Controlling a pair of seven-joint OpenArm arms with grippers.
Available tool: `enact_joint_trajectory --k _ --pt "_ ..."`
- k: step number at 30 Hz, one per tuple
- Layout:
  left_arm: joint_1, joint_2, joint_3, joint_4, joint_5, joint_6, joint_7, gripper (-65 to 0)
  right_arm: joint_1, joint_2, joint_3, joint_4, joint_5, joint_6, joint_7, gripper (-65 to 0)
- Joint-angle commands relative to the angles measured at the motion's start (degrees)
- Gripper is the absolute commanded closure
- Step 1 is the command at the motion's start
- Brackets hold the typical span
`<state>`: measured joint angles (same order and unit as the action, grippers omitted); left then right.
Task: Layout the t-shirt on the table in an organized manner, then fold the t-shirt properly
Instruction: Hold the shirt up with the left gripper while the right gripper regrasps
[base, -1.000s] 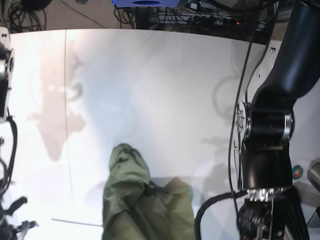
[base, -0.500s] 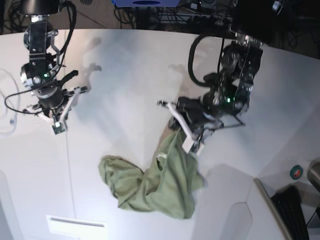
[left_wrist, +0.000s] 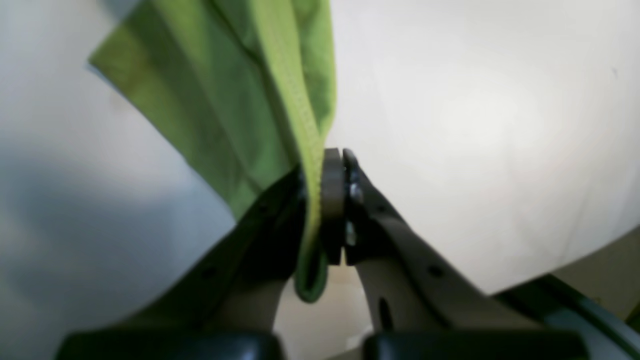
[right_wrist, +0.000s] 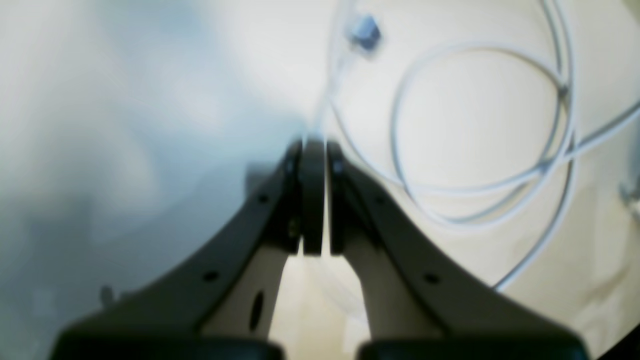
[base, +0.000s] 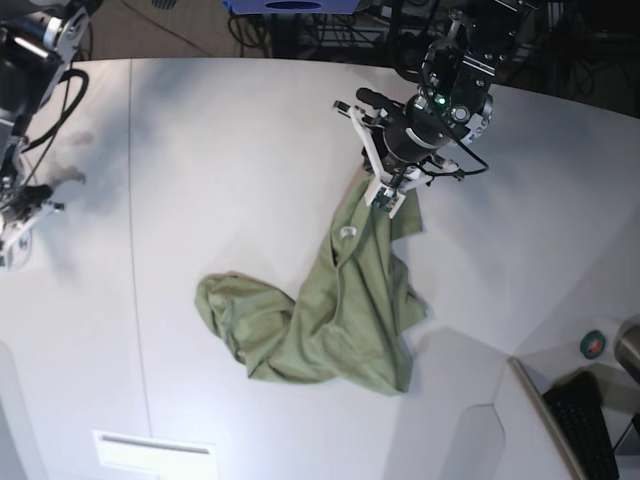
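The green t-shirt (base: 330, 310) lies crumpled on the white table (base: 230, 150), with one part pulled up into a stretched strip toward the far side. My left gripper (base: 385, 195) is shut on the top of that strip. In the left wrist view the left gripper (left_wrist: 332, 160) pinches a stitched hem of the t-shirt (left_wrist: 225, 90) above the table (left_wrist: 475, 125). My right gripper (base: 18, 225) is at the table's left edge, far from the shirt. Seen from the right wrist, the right gripper (right_wrist: 315, 145) is shut with nothing between its fingers.
A looped white cable (right_wrist: 480, 125) with a small connector (right_wrist: 365, 30) lies on the table under the right gripper. A thin dark seam (base: 135, 250) runs down the tabletop. A dark keyboard-like object (base: 585, 420) and a round sticker (base: 595, 345) sit at the lower right.
The left gripper has carried the shirt's edge farther toward the table's far side, drawing the cloth out longer. The right arm has swung out to the table's left edge.
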<state>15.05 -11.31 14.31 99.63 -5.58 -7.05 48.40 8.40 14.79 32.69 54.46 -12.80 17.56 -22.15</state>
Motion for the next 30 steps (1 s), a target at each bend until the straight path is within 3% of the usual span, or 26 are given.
enact_joint_trajectory --k 1,4,7,10,12,15,19,23,26,30 --pt "-0.3 -0.1 -0.2 1.0 0.2 0.0 -1.0 0.0 1.4 2.3 0.3 0.3 0.1 -0.4 1.4 0.0" --pt "-0.7 -0.1 -0.3 1.0 0.0 0.0 -1.1 0.0 -0.8 2.3 -0.2 4.0 0.0 0.2 1.4 0.0" --pt "-1.8 0.0 -0.2 0.9 0.0 0.0 -3.8 0.0 -4.3 1.6 -4.4 10.6 -0.1 3.6 1.4 0.0" --pt "-1.9 0.0 -0.2 0.9 -0.1 0.0 -6.8 0.0 -3.0 2.9 -3.9 11.2 -0.1 1.9 1.4 0.0" --pt "-2.0 0.1 -0.2 0.8 -0.1 0.0 -6.7 0.0 0.6 4.8 -3.0 6.8 -0.1 -0.5 1.4 0.0" --pt "-1.6 0.1 -0.2 -0.4 -0.1 0.0 -6.9 0.0 9.7 9.3 -3.0 -7.7 -0.1 -1.1 1.8 0.0" --pt "-1.6 0.2 -0.2 -2.4 -0.1 0.0 -6.9 0.0 21.1 14.6 -3.0 -30.0 -0.2 -1.7 9.2 0.0" --pt "-1.5 0.2 -0.2 -2.4 -0.1 0.0 -6.9 0.0 25.2 16.2 -3.0 -40.9 -0.2 -10.8 11.1 0.0" --pt "-0.9 0.1 -0.2 -2.3 0.1 0.0 -6.9 0.0 23.8 15.2 -2.9 -41.0 -0.1 -12.1 11.2 0.0" --pt "-0.9 0.0 -0.2 -2.2 0.1 0.0 -6.9 0.0 21.4 14.4 -2.9 -41.0 -0.1 -16.5 11.2 0.0"
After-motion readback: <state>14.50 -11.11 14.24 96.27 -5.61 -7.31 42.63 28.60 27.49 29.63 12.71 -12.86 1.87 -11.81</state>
